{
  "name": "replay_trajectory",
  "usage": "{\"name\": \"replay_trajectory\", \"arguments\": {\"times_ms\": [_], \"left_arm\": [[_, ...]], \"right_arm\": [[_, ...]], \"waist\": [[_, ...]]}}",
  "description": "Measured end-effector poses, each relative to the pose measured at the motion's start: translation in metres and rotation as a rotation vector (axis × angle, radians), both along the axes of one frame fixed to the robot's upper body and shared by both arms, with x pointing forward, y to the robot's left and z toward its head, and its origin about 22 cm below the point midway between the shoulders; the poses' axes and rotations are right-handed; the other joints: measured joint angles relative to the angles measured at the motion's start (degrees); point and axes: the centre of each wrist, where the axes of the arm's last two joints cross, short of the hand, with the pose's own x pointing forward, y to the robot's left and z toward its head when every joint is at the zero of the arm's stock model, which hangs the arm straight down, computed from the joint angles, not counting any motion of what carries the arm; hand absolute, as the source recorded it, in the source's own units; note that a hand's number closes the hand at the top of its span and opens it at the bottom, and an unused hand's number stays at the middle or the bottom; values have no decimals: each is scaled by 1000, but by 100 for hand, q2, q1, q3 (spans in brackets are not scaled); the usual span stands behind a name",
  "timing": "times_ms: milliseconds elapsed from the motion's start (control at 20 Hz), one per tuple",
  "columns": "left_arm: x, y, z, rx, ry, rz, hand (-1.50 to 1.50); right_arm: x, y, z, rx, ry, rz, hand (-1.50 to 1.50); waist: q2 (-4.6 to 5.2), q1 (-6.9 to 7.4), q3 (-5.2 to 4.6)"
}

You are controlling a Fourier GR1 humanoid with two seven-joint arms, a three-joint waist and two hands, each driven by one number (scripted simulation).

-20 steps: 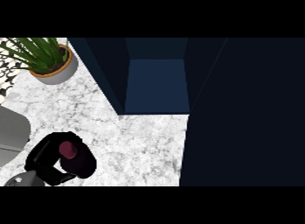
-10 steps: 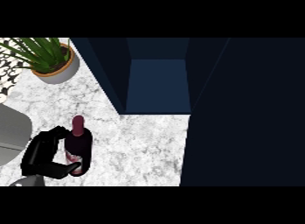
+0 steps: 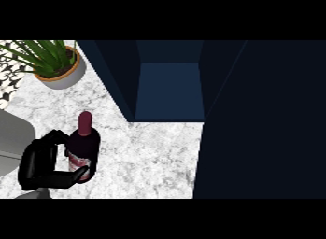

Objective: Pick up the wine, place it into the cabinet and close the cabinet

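Since the earlier frame the wine bottle (image 3: 82,147) has tipped further over and shifted slightly toward the cabinet, its neck now pointing to the counter's far edge. The left hand (image 3: 45,163), at the counter's near left corner, is curled round the bottle's lower body, thumb across the label. The bottle's long axis runs near-to-far, just beside the palm on its right. The open cabinet (image 3: 169,91) lies ahead and to the right, well apart. A potted plant (image 3: 55,63) stands by the far left corner. The right hand is not visible.
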Motion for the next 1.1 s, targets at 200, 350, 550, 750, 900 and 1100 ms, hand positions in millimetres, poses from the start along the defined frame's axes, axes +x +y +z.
{"name": "replay_trajectory", "arguments": {"times_ms": [200,350,550,750,900,1100], "left_arm": [[0,-12,26,-35,-20,-42,150],[3,-28,49,-53,-15,-83,150],[1,-47,75,-46,-14,-111,150],[4,-75,101,-29,-8,-128,150],[6,-95,115,-37,8,-163,150],[8,-126,134,-53,-3,-203,150]], "right_arm": [[-1,1,-1,1,9,8,-150],[-2,0,-4,1,9,11,-150],[-2,0,-5,6,11,12,-150],[-3,1,-9,11,17,24,-150],[-3,2,-7,12,22,26,-150],[-1,1,-3,8,19,13,-150]], "waist": [[-1,0,1],[-1,-5,2],[2,-11,0],[4,-25,1],[5,-34,0],[8,-39,-2]]}}
